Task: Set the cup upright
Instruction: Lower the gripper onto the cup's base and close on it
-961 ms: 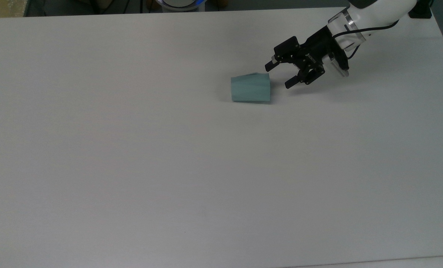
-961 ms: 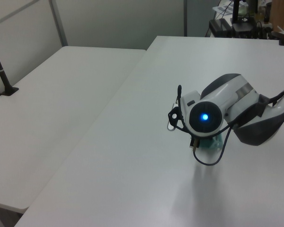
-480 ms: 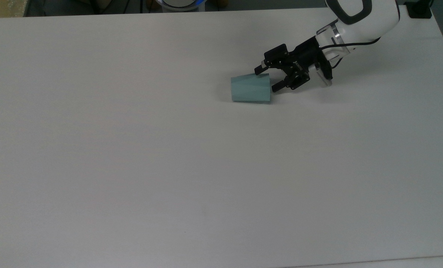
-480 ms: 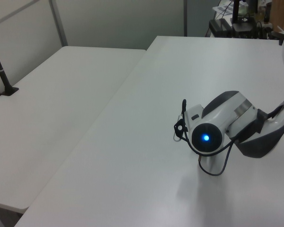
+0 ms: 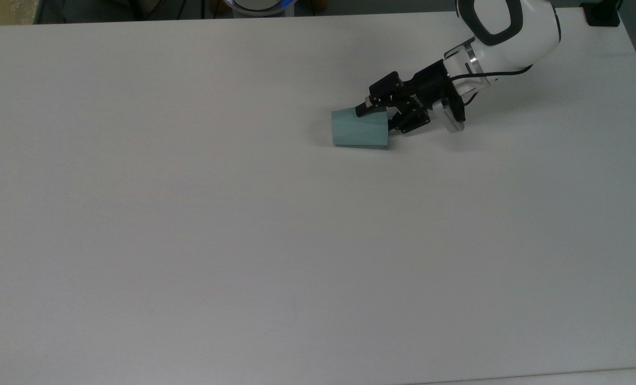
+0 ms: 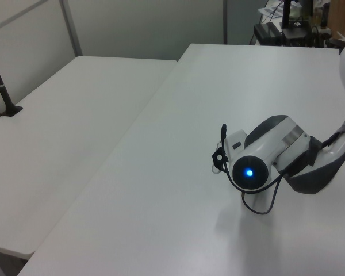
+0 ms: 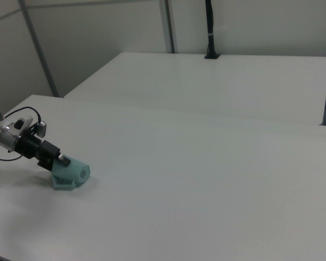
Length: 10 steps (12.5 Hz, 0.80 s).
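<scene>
I am straddling the wide rim of the cup (image 5: 359, 128) with my gripper (image 5: 375, 120), fingers apart, not clamped; it is lying sideways on the table (image 5: 189, 214), broad bare surface lying on the top view's left.

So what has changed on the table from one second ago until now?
The gripper moved toward the top view's left and reached the wide end of the cup; one finger now lies over its upper edge. Nothing is lifted yet. The cup stayed on its side in the same spot on the table.
</scene>
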Motion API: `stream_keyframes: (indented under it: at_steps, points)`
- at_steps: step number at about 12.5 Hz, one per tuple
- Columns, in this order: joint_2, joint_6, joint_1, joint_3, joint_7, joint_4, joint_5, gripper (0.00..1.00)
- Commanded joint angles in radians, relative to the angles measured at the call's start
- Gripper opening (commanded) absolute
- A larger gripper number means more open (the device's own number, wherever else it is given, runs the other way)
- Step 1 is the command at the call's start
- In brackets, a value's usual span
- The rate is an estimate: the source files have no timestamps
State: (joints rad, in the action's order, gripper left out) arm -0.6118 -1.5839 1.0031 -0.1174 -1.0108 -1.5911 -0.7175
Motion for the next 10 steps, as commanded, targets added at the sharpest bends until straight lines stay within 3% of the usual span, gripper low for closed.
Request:
stream_keyframes:
  at_steps: [1, 2, 6, 10]
  points:
    - [0.001, -0.031, -0.011, 0.007, -0.031, -0.035, -0.036, 0.15]
    - [0.0, -0.031, -0.014, 0.007, -0.035, -0.038, -0.037, 0.0]
    - [0.0, -0.054, -0.017, 0.007, -0.028, -0.081, -0.051, 0.0]
    - [0.041, -0.054, -0.038, 0.007, -0.023, -0.066, -0.04, 0.0]
